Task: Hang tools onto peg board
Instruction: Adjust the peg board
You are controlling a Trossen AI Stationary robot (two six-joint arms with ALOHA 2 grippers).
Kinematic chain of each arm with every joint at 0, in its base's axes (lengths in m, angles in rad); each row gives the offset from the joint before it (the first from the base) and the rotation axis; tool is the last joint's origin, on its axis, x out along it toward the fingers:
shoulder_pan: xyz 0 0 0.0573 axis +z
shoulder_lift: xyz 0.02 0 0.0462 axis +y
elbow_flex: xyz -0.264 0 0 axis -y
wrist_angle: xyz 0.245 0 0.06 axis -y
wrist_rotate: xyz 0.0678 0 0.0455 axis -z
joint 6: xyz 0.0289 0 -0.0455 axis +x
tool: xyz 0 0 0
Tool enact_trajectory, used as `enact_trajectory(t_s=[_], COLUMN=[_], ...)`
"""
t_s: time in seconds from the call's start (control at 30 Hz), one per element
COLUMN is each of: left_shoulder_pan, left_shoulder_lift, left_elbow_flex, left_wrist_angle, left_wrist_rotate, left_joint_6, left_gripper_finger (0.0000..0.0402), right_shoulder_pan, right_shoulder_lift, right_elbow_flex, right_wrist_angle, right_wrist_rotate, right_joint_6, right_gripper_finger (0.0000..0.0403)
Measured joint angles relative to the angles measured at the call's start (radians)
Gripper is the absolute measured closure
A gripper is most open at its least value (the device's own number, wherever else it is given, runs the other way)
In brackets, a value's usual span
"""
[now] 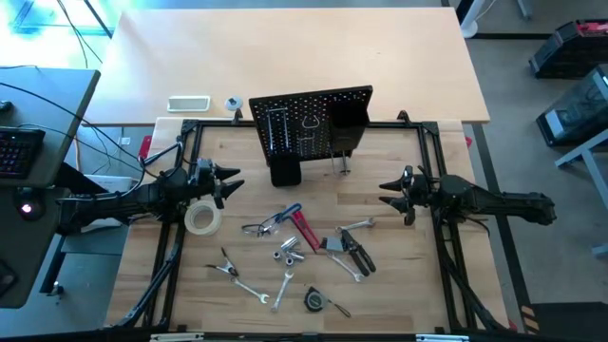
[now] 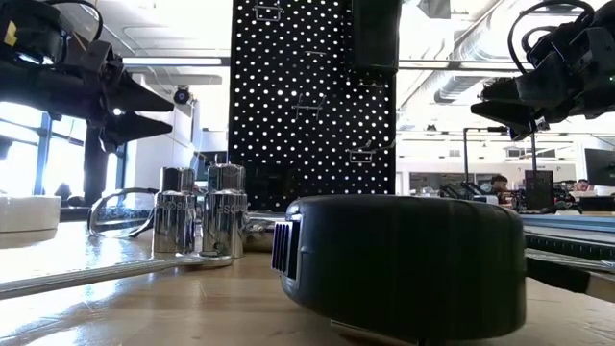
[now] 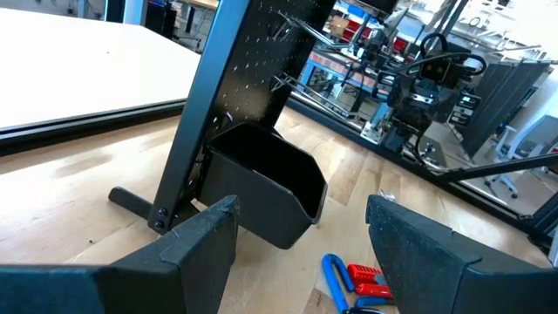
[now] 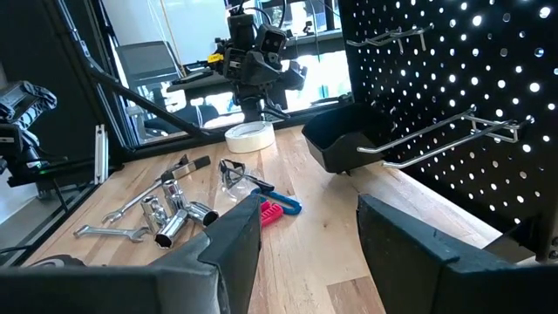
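Observation:
The black peg board (image 1: 311,122) stands upright at the far middle of the table, with metal hooks (image 4: 436,139) and a black bin (image 3: 266,187) on its face. The tools lie loose on the wood in front of it: a pale tape roll (image 1: 202,218), clear glasses (image 1: 258,226), a blue-handled key (image 1: 285,214), a red-handled tool (image 1: 306,231), black-handled pliers (image 1: 356,252), silver wrenches (image 1: 249,290), sockets (image 2: 197,223) and a black tape measure (image 2: 404,264). My left gripper (image 1: 233,183) hangs open at the left, above the tape roll. My right gripper (image 1: 388,195) hangs open at the right. Both point level toward the middle.
A black metal frame (image 1: 432,171) borders the wooden work area. On the pale table behind the peg board lie a white tray (image 1: 188,103) and a small round object (image 1: 233,103). Bare wood lies between the tools and each arm.

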Motion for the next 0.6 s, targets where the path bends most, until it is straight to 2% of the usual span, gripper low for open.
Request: enact_trajectory(t_s=[0.6], left_shoulder_pan=[0.000], left_shoulder_lift=[0.000], left_elbow_flex=[0.000], left_wrist_angle=[0.007], left_wrist_rotate=[-0.003], left_joint_6=[0.000], left_gripper_finger=[0.0156], right_shoulder_pan=[0.000], right_shoulder_lift=[0.000], right_elbow_flex=[0.000], right_wrist_angle=[0.000], right_wrist_rotate=[0.000], right_joint_6=[-0.009], right_gripper_finger=[0.0217])
